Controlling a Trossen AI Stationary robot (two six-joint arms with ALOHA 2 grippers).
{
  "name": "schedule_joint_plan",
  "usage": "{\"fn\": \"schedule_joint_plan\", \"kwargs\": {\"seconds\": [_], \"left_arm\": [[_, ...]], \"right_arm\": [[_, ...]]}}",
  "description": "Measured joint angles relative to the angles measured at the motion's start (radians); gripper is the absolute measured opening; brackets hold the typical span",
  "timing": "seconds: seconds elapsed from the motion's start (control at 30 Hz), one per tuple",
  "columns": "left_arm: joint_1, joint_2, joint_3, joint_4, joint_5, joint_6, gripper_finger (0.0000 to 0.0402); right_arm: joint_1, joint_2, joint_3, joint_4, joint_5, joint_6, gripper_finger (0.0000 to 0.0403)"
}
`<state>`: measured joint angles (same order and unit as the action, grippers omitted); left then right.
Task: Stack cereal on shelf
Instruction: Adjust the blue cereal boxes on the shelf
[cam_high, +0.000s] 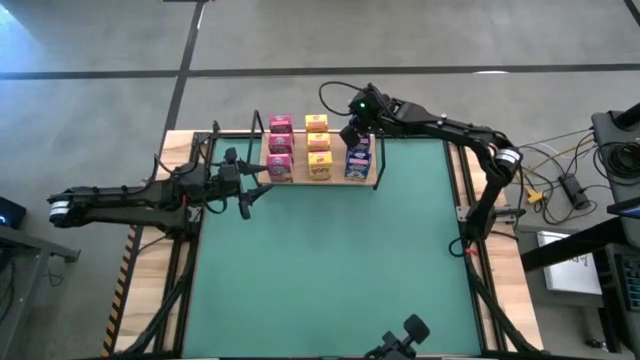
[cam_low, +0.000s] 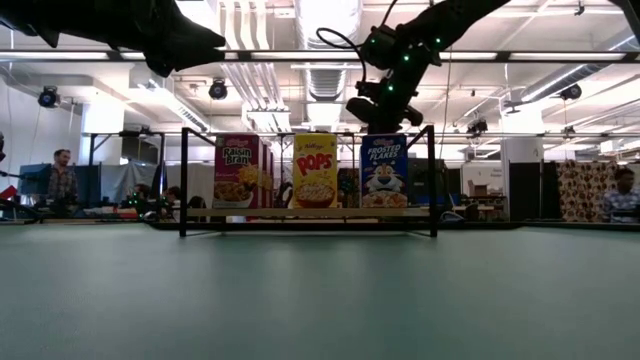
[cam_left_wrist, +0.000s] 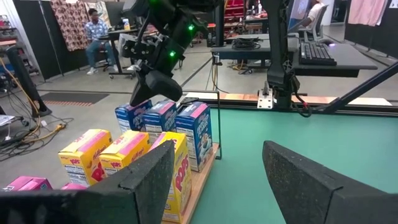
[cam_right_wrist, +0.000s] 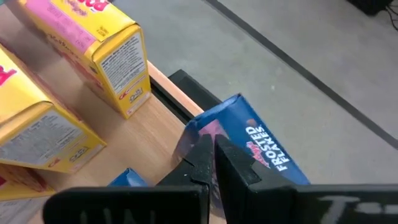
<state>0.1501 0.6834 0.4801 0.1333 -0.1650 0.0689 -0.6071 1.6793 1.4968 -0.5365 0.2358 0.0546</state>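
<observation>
The light-wood shelf (cam_high: 340, 182) with black wire brackets (cam_low: 183, 180) stands at the far side of the green mat. On it stand three pink boxes (cam_high: 280, 150), three yellow boxes (cam_high: 318, 148) and three blue boxes (cam_high: 359, 160), each colour in a row from near to far. My right gripper (cam_high: 355, 132) is shut and hangs over the farthest blue box (cam_left_wrist: 130, 115). My left gripper (cam_high: 252, 190) is open and empty, just off the shelf's left end, level with the pink boxes. My right gripper's shut fingertips (cam_right_wrist: 202, 149) come from above and from the far right, slanting down onto the top edge (cam_right_wrist: 186, 130) of the farthest blue box. Nothing shows between the fingers. The box stands on the shelf board behind the other two blue boxes.
The green mat (cam_high: 330, 270) lies open in front of the shelf. A black device (cam_high: 405, 335) sits at the table's near edge. Cables and gear (cam_high: 560, 185) lie beyond the right edge. People show in the room behind (cam_low: 60, 180).
</observation>
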Motion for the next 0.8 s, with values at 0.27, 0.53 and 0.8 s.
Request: {"fn": "schedule_joint_plan", "kwargs": {"seconds": [0.27, 0.53, 0.8], "left_arm": [[0.000, 0.000, 0.033, 0.005, 0.000, 0.075, 0.0228], [0.000, -0.005, 0.033, -0.029, -0.006, 0.080, 0.0228], [0.000, -0.016, 0.033, -0.039, -0.007, 0.098, 0.0228]], "right_arm": [[0.000, -0.021, 0.013, 0.001, 0.000, 0.103, 0.0009], [0.000, -0.022, 0.041, 0.044, 0.001, 0.205, 0.0009], [-0.002, 0.032, 0.039, 0.101, 0.038, 0.204, 0.0009]]}}
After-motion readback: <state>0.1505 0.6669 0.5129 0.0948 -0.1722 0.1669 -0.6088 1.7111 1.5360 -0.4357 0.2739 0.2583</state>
